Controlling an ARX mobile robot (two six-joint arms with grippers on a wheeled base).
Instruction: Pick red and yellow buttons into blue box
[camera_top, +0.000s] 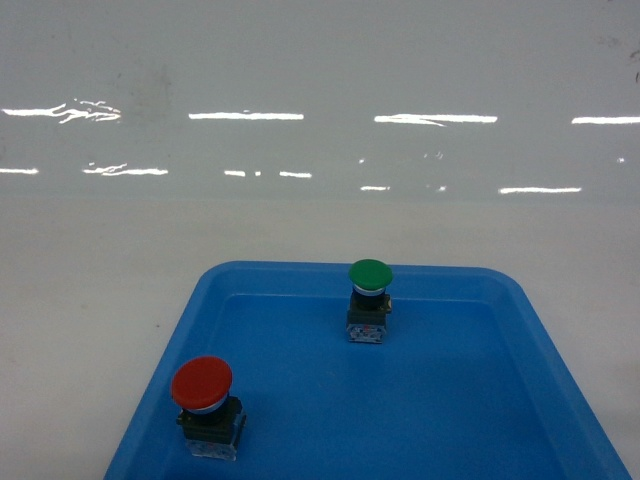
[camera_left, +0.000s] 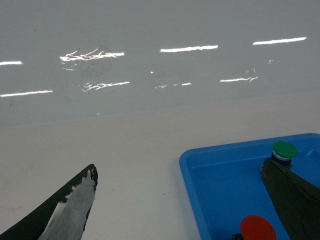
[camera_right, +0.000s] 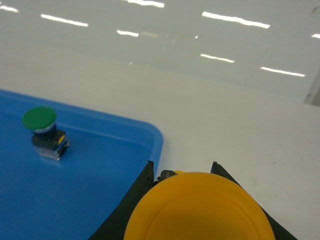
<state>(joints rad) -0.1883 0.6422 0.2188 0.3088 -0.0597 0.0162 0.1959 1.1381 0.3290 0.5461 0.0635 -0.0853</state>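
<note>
- R gripper (camera_right: 200, 172) jaws closed on the yellow button (camera_right: 200, 210): dark fingers (camera_right: 142, 185) flank the cap on both sides in the R wrist view, cap fills the bottom of that frame. Button base hidden under the cap.
- L gripper (camera_left: 180, 200) jaws spread wide, nothing between them. One finger sits low left over the white table (camera_left: 135, 150), the other low right over the tray.
- Neither gripper shows in the head view.
- Yellow button hangs near the tray's right corner, above the table just off the rim, per R wrist view. Can't tell its height.
- Red button (camera_top: 203, 385) stands upright in the shallow blue tray (camera_top: 520, 400), near-left part, red mushroom cap on a black-and-clear base. In L wrist view only its cap shows at the bottom edge, just beside the right finger.
- Green button (camera_top: 369, 277) stands upright in the same tray, toward the far wall, well apart from the red one. Same blocky base, w/ a small red and yellow mark.
- Deep blue box isn't in any view, so can't tell where it is.
- Tray has rounded corners and a low rim, sits on the white table.
- Beyond the table, a glossy grey surface (camera_top: 320, 80) w/ streaks of reflected light.
</note>
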